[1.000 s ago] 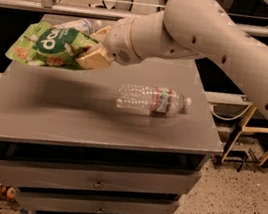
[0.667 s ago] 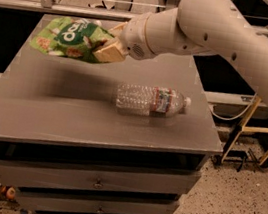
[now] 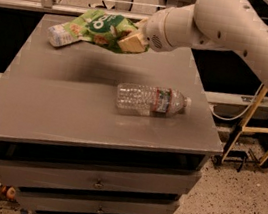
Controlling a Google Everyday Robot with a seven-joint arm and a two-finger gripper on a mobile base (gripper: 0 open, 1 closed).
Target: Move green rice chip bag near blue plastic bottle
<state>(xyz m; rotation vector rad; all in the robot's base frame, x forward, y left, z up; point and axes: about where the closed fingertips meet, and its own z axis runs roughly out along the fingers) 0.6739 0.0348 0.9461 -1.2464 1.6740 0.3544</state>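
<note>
The hand (image 3: 128, 38) is clamped on the right end of the green rice chip bag (image 3: 102, 27), over the table's (image 3: 72, 114) back middle; its far finger is hidden. The bag's left end covers part of the blue plastic bottle (image 3: 59, 35); whether they touch is unclear. A clear water bottle (image 3: 150, 100) lies mid-table, well apart.

Tool (image 3: 128, 40) gripping green rice chip bag (image 3: 99, 25) crowds the table's (image 3: 62, 115) back; clear bottle (image 3: 150, 100) (lying mid-right) blocks there; front-left open.

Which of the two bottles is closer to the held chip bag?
The blue plastic bottle at the back left of the table: short, pale-labelled, partly behind the green rice chip bag in the gripper. The clear ribbed bottle lies apart, mid-table.
</note>
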